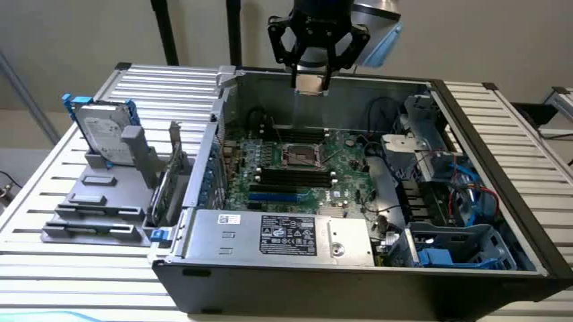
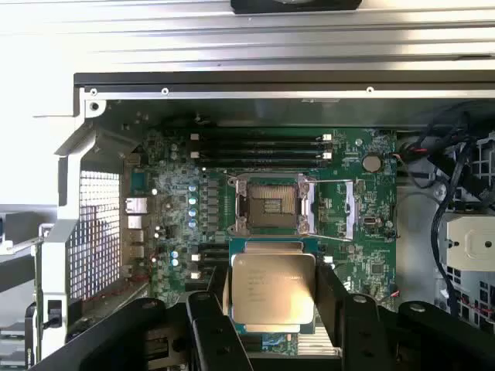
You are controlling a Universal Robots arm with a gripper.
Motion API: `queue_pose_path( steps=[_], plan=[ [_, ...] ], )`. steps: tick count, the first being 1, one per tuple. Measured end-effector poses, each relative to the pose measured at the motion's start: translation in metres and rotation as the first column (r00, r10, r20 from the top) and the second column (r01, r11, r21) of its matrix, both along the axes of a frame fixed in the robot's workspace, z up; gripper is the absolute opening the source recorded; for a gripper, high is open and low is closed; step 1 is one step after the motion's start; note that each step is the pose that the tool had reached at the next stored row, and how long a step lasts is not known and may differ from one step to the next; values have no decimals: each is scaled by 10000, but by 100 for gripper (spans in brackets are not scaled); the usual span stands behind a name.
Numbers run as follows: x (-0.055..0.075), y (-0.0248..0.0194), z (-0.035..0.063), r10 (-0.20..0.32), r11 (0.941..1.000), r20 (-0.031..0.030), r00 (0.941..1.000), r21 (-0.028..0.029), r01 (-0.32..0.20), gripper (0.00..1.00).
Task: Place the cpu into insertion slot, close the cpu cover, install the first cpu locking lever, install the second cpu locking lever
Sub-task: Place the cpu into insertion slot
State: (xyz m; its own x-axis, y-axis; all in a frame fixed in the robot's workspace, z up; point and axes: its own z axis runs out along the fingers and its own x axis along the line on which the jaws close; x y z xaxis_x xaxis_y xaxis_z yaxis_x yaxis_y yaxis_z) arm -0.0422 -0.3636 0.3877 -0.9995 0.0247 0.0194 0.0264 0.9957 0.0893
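Clamped in my gripper, the cpu is hanging well above the insertion slot; lowered tilted, it could seat crooked.

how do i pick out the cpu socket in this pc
Look inside the open case at the green board. Near its middle sits the socket, a small dark square with a silvery rim, not long like the black memory slots beside it.
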Motion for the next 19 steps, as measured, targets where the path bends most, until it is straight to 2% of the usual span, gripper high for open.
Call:
queue_pose_path(
  steps=[14, 16, 19],
  plan=[
    [0, 8, 1, 0, 10000, 0, 10000, -2, 0, 55],
    [5, 53, -2, 0, 10000, 0, 10000, -1, 0, 55],
    [20, 156, -11, -1, 10000, 0, 10000, -2, 1, 55]
  ],
)
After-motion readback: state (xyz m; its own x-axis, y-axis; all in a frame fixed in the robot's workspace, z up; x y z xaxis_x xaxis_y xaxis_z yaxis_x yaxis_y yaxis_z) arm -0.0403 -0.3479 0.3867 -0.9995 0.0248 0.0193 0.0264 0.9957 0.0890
